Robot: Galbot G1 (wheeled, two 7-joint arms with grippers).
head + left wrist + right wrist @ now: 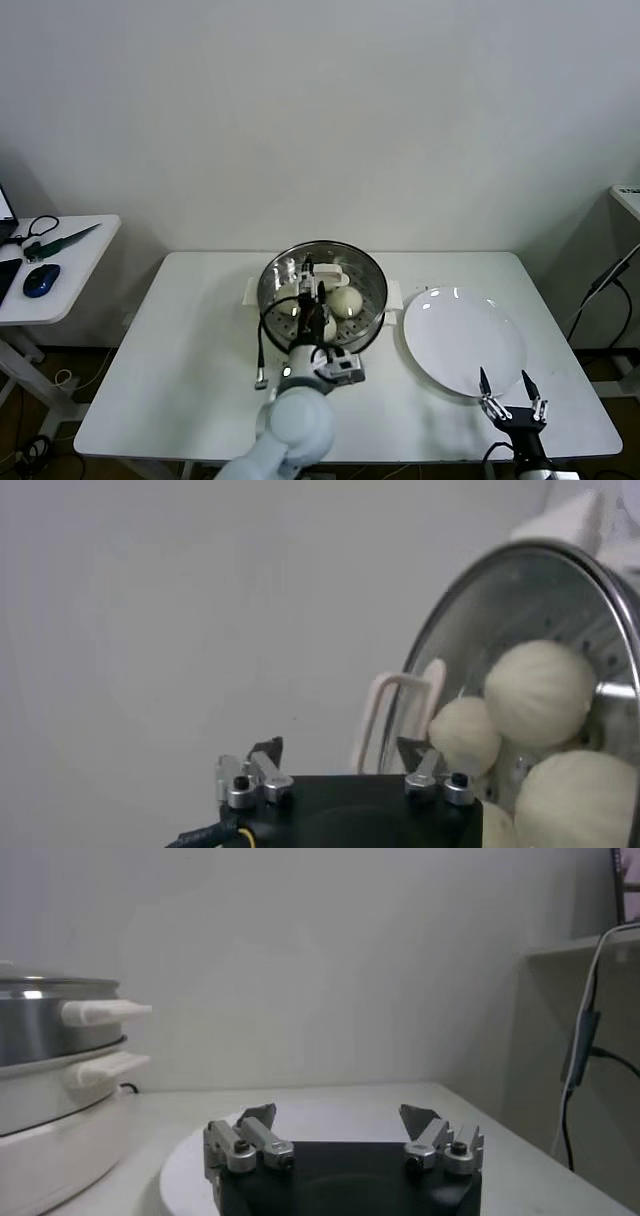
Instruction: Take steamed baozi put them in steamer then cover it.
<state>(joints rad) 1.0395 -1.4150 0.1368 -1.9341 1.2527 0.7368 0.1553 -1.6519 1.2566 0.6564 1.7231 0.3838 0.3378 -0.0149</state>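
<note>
Left pincer open above covered steamer.

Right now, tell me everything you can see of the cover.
The cover is a round clear glass lid with a shiny metal rim and a cream-white bar handle. It sits on the steamer at the middle of the table, and the baozi show through the glass. The left gripper hangs just over it with fingers open either side of the handle; I cannot tell if they touch it.
</note>
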